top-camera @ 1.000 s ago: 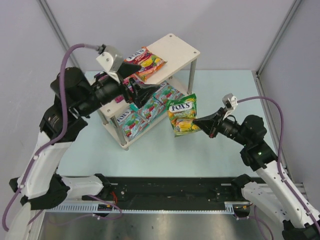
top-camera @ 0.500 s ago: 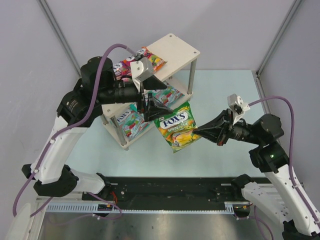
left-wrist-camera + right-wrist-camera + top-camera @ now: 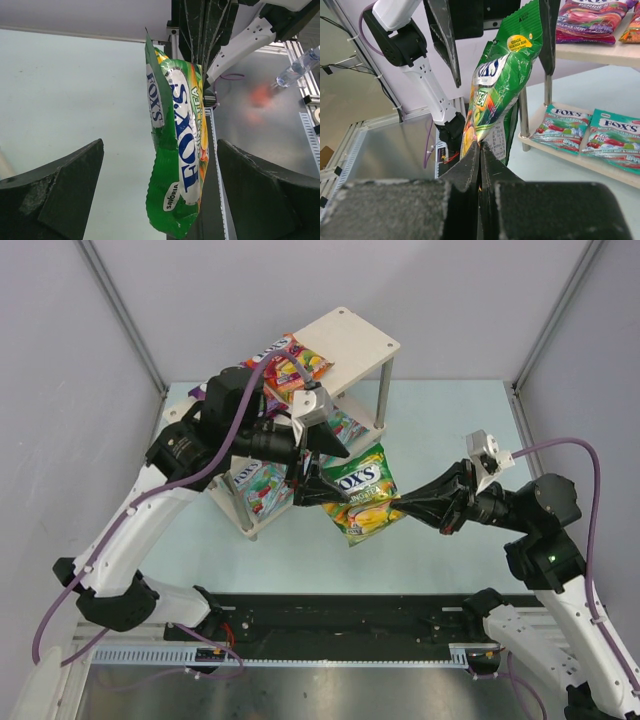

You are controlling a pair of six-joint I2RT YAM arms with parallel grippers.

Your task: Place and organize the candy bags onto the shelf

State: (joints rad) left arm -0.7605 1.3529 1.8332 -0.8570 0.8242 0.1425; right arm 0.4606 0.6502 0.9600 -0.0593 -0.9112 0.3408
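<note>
Top external view: grip states

Right claw [image 3: 398,503] is clamped on one edge of the glossy green-yellow FOX'S candy pouch [image 3: 360,498], held above the pale green surface [image 3: 450,430] just beside the two-tier pale wood shelf [image 3: 355,340]. Left claw [image 3: 318,472], spread wide apart, straddles the pouch without touching.

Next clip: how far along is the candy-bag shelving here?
Done: a red-orange glossy pouch and a purple pouch lie on the top board of the pale wood two-tier shelf, teal pouches on its lower board. In hand: the right tool pinches a green-yellow FOX'S pouch beside the shelf, the open left tool straddling it. Left: shelving that pouch; no other loose pouch shows.
</note>
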